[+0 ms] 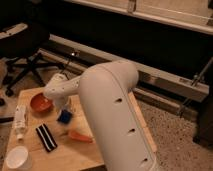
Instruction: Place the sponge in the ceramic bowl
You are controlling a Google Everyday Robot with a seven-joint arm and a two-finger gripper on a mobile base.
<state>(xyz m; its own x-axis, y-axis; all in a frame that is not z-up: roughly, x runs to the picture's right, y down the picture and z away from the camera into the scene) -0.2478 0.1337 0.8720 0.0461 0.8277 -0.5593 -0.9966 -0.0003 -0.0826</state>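
Dark shelving and an office chair stand behind a low wooden surface. On it, the sponge lies flat just beside the ceramic bowl, apart from it and outside its rim. The hand hangs directly above the sponge, almost on it; I cannot tell whether it is open, closed or gripping. The bowl looks empty inside. A white cup stands well away; its contents are hidden from me.

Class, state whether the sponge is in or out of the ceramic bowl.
Out. The sponge shows beside the ceramic bowl, outside its rim, with the gripper just above it over the wooden table.
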